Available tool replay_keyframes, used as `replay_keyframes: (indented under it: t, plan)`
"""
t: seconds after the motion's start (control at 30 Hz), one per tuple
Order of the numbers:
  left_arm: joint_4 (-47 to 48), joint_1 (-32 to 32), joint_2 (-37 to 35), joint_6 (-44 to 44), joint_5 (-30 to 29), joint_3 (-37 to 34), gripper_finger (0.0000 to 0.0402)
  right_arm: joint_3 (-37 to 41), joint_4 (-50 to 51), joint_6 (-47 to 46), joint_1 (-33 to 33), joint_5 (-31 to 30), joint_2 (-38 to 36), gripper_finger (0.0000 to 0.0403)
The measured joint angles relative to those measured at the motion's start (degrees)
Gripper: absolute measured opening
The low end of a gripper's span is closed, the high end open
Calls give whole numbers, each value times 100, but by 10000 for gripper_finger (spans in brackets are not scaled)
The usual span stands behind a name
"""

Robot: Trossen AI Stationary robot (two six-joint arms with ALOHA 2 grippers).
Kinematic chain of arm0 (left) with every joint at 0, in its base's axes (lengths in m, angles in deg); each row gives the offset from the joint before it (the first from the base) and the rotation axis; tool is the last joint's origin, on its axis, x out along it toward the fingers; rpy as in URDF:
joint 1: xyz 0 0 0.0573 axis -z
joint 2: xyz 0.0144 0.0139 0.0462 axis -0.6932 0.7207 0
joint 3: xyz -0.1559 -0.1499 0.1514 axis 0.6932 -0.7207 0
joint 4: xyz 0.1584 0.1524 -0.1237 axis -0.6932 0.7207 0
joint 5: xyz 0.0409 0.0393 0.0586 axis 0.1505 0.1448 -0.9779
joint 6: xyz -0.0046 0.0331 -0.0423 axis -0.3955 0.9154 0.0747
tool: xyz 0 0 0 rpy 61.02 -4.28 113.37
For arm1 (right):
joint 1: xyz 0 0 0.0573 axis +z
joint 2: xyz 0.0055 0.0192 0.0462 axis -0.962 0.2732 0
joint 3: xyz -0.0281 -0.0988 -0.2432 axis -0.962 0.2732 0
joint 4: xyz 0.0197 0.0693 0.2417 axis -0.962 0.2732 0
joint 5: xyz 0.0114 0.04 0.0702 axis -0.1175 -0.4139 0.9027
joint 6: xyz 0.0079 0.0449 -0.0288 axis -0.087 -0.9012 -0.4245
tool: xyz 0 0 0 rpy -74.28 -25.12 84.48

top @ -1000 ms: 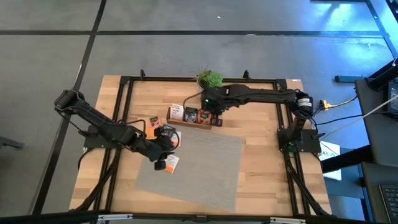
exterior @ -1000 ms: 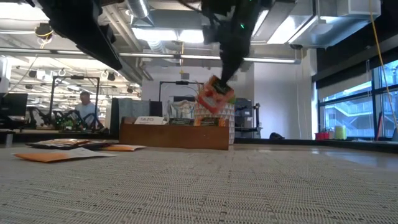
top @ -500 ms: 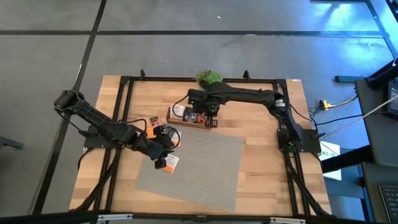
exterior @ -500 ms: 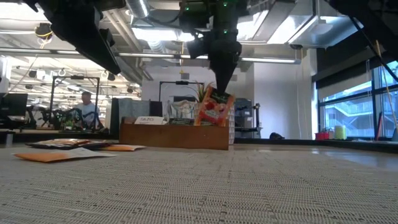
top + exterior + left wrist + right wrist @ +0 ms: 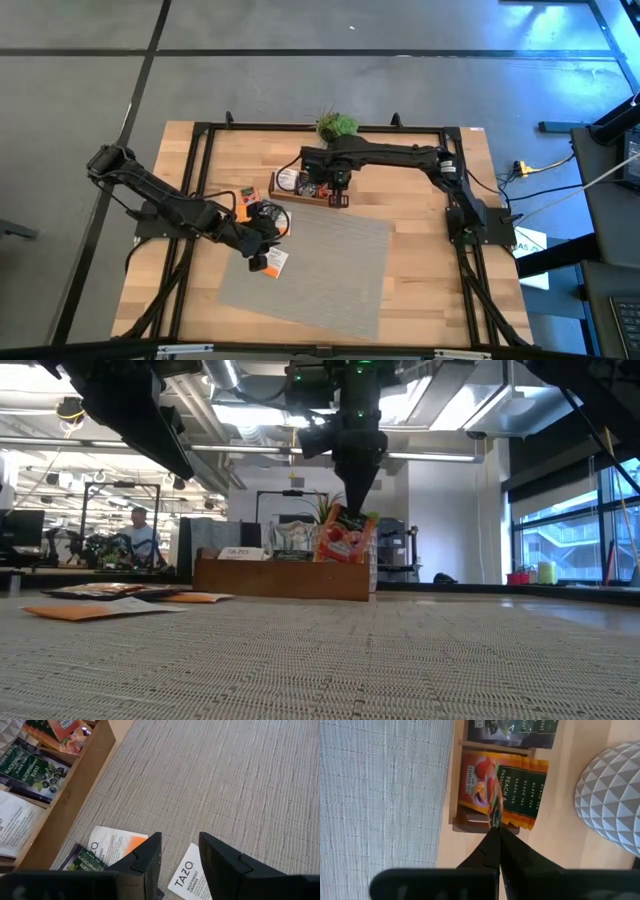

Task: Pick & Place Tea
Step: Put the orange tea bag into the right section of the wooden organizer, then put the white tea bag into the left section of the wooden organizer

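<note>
Right gripper [image 5: 496, 827], fingers closed on an orange tea packet [image 5: 343, 536], over the wooden tray [image 5: 280, 577]; left gripper [image 5: 179, 852], fingers open, above the mat [image 5: 330, 260].

My two arms are matte black and jointed, with black cables running along the links. My left end effector [image 5: 179, 862] has two dark, blocky, angular fingers; my right end effector [image 5: 496, 836] has fingers tapering to thin points. A small green light glows on my right arm's wrist.
</note>
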Motion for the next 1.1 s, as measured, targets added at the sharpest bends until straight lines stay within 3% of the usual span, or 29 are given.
replay_keyframes:
  t: [0.4,0.63,0.73,0.87,1.1]
  plan:
    - [0,0,0,0,0,0,127,0,-15,286,0,-12,0,45]
    - [4,0,-1,0,-3,0,127,-39,79,-86,2,-848,0,76]
    - [128,3,0,-1,-2,-4,127,-66,-34,-309,34,-270,-158,78]
    - [127,127,-4,-278,46,-253,127,436,-1493,-460,284,587,-647,79]
    - [-147,683,-2,-973,277,-800,127,2215,-4822,-553,1052,673,-981,79]
